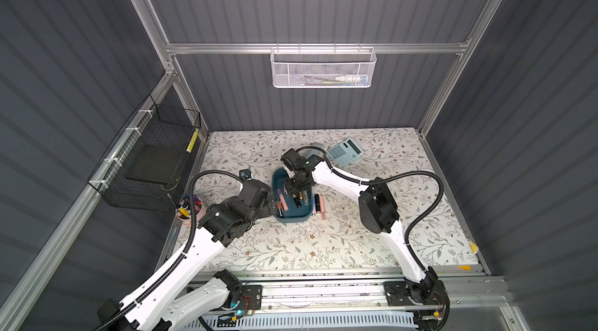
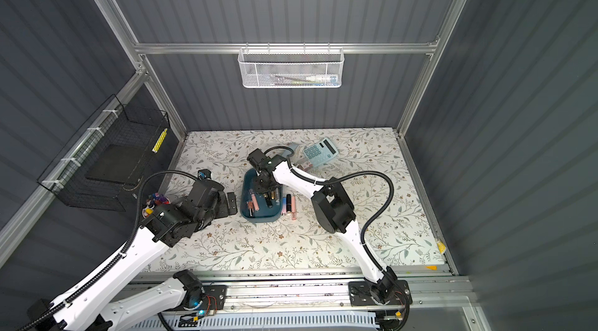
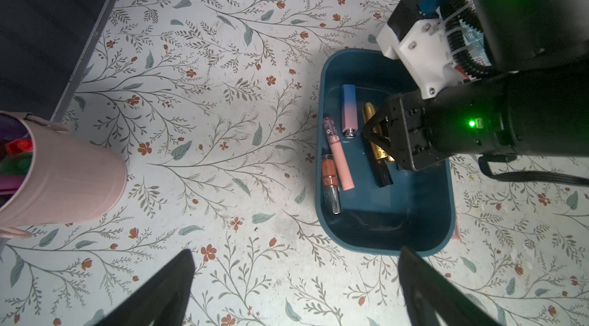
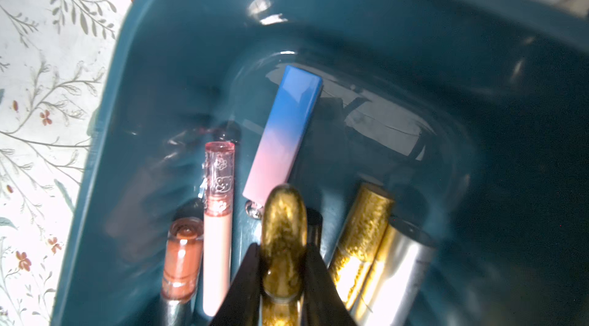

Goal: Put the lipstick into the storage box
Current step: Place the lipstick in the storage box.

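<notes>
Since my right gripper (image 4: 283, 249) is clamped on a gold lipstick (image 4: 283, 219) and hangs low inside the storage box (image 4: 191, 37), I judge this tube to be one release away from done. Around that gripper the teal box already holds a good share of the job. A blue-and-pink lipstick (image 4: 283, 130) lies just ahead of my fingertips. A pink gloss (image 4: 218, 222) and an orange gloss (image 4: 182, 254) lie side by side on one flank, and more gold and silvery tubes (image 4: 366, 228) lie close on the other. Whether the gold lipstick touches the box floor I cannot tell. What is left, as far as I can see, lies on the flowered table (image 1: 291, 248) just outside the box wall, on the side of my right gripper away from my left arm: a few loose lipsticks (image 1: 317, 201) resting parallel to one another. As for pose, my right arm (image 1: 336, 175) reaches over the far end of the box and bends its wrist down, so the jaws point into the box with the gold lipstick sticking out in front of them. My left gripper (image 3: 294, 251) sits beside the opposite box wall, jaws spread wide, holding nothing.
</notes>
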